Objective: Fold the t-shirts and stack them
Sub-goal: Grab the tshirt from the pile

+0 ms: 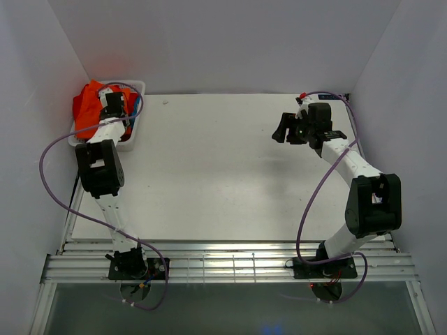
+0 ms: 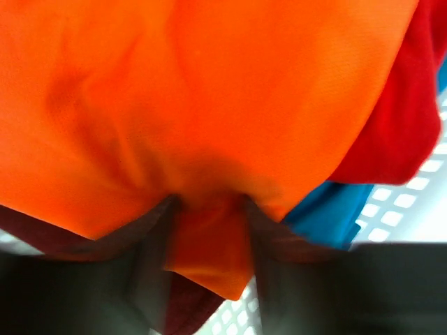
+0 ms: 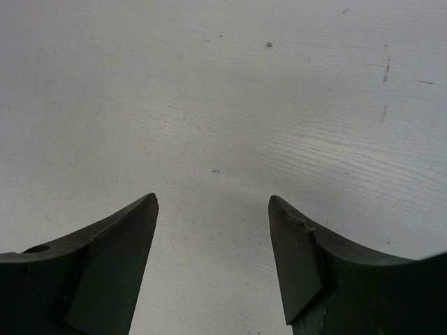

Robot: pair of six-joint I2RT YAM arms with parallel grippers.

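So, starting at the near edge: both arms were bolted at 6 o'clock of the flat white table (image 1: 209, 181). Further in, around 2 o'clock, the right gripper (image 3: 213, 202) hung over bare tabletop, its dark fingers (image 3: 119, 258) spread wide with nothing between them.

All the way back at the 10 o'clock corner sat the white plastic lattice basket (image 1: 137, 86), and that's where the shirts were. The left gripper (image 2: 209, 209) was down in it, on top of the bright orange-red cloth t-shirt (image 1: 87, 101), which was heaped over the basket's left side.

From the left wrist camera the orange-red one filled nearly everything, and a fold of it sat between the two fingers (image 2: 150, 251). The fingers were apart, but it was too blurry to tell if they were really pinching the cloth.

Peeking out from under it were a plain red cloth t-shirt (image 2: 405, 125) at 3 o'clock, a blue cloth t-shirt (image 2: 328, 216) at 4 o'clock and a dark maroon cloth t-shirt (image 2: 42, 234) at 8 o'clock.
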